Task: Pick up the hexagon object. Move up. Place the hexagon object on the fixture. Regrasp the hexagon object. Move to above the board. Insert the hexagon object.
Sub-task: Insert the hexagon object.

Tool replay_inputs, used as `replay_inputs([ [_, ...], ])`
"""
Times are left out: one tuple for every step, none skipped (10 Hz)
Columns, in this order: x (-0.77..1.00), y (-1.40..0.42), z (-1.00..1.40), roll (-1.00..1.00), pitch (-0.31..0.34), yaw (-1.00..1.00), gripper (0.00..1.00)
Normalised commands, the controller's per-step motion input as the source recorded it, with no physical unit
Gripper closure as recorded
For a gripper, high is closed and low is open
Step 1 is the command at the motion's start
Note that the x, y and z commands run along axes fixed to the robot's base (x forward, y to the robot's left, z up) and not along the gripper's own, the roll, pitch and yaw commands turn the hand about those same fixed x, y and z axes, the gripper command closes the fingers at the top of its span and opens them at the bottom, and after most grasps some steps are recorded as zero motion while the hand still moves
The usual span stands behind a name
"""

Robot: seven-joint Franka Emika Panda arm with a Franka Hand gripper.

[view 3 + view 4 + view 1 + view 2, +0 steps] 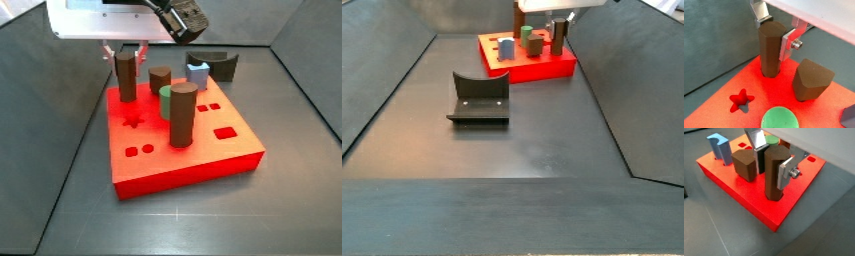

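Insert step: my gripper (776, 34), fingers clamped on the hexagon object (770, 50), holds it upright at a corner of the board (754, 195), its foot apparently in its hole; next, I judge, press straight down, then release.

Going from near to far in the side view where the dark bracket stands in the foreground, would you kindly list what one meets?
The fixture → the board → the hexagon object, upright at the board's near right corner between the fingers of the gripper.
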Motion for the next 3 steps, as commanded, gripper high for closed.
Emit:
replay_inputs([
  [0.00,0.00,0.00,0.00,-0.009,0.00,1.00],
  [-0.06,0.00,0.00,0.00,0.000,-0.01,1.00],
  [0.00,0.00,0.00,0.00,0.000,0.00,1.00],
])
